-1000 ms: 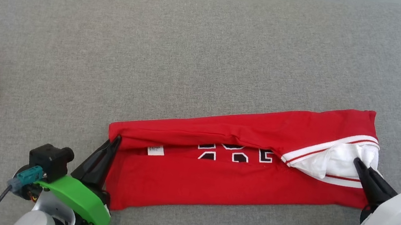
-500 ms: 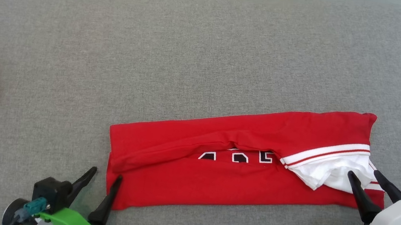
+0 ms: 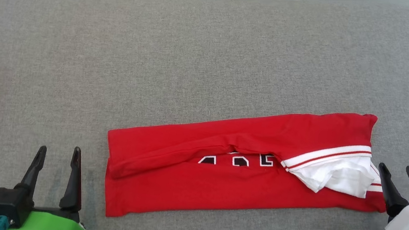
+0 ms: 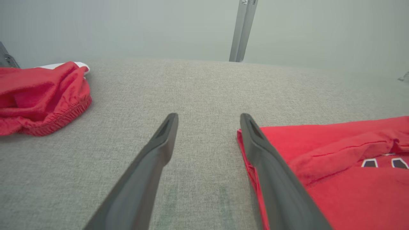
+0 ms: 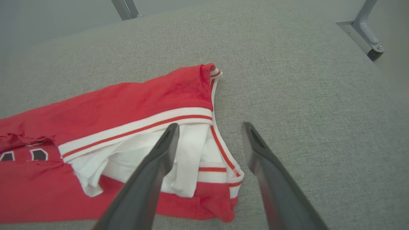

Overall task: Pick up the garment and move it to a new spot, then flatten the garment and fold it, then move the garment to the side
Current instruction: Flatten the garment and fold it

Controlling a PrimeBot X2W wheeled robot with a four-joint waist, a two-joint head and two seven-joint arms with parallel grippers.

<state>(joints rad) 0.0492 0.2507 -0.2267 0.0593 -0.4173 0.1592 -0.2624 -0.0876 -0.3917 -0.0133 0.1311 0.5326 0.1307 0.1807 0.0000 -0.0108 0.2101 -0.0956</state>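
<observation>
While left claw (image 3: pixel 59 149) & right claw (image 3: pixel 395 167) stand spread, empty, folded red jersey w/ white trim (image 3: pixel 186 181) risks a lumpy next fold: white lining (image 3: pixel 341 178) bunched at R end.

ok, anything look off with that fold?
Yes. At the right end of the red jersey a white panel bunches out of the fold instead of lying flat. The top flap sits crooked, leaving a gap where the numbers peek through. The jersey lies slanted on the grey cushion.
</observation>
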